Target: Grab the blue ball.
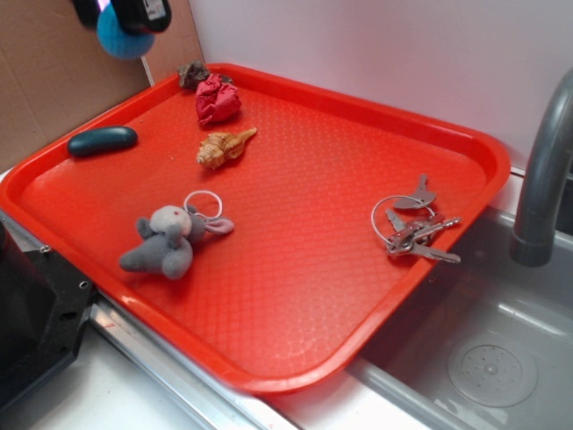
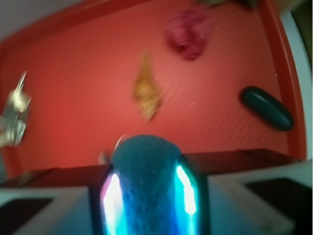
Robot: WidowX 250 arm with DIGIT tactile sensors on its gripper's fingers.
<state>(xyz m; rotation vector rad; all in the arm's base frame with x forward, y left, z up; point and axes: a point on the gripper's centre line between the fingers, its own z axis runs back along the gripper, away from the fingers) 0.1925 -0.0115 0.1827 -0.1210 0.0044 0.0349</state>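
The hand (image 1: 125, 22) is up at the top left corner of the exterior view, at about 10 o'clock from the tray's middle, raised above the tray's far left edge. Its fingers are clamped on the blue ball (image 1: 122, 38), which bulges out beneath them, clear of the tray. In the wrist view the ball (image 2: 145, 181) fills the bottom centre, squeezed between two glowing finger pads (image 2: 113, 196), its surface rough and fuzzy.

Below the hand, at about 6 o'clock from it, a dark teal oblong object (image 1: 102, 140) lies on the red tray (image 1: 313, 296) near the left rim. At 4 o'clock from the hand sits a crumpled red cloth lump (image 1: 217, 98), with a small grey-brown lump (image 1: 192, 73) touching the back rim just beside it. A tan shell-like toy (image 1: 224, 147) lies just in front of the red lump. Nearer the front, a grey plush toy (image 1: 170, 240) with a metal ring (image 1: 203, 203) at its head lies on its side. Well apart, at 3 o'clock on the tray, is a bunch of keys (image 1: 414, 229) on a ring.

Past the tray's right rim stands a grey faucet (image 1: 544, 179) over a sink (image 1: 492, 358).
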